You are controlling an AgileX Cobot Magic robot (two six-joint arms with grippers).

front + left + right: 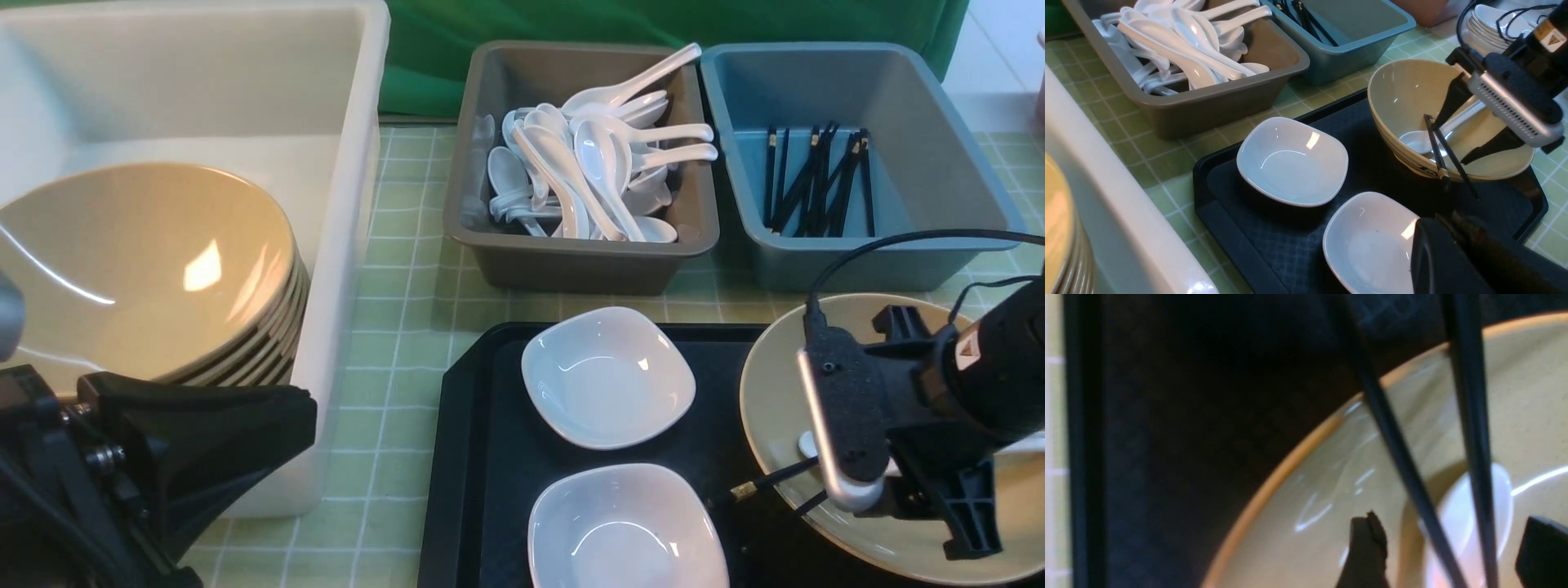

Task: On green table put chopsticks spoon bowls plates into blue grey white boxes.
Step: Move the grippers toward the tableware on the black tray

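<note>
A beige bowl (775, 384) (1404, 85) stands at the right end of the black tray (482, 457). It holds a white spoon (1417, 141) (1457, 510) and two black chopsticks (1437, 147) (1396, 449) whose ends stick out over the rim. My right gripper (1453, 141) (1453, 526) hangs open inside the bowl, one finger on each side of the chopsticks and spoon, gripping nothing. Two white dishes (608, 376) (624, 527) sit on the tray. My left gripper (302, 416) (1425, 228) is shut and empty, raised at the near left.
The white box (351, 245) at the left holds a stack of beige bowls (139, 269). Behind the tray, the grey box (571, 253) is full of white spoons and the blue box (857, 261) holds black chopsticks. More white dishes (1488, 24) are stacked at the far right.
</note>
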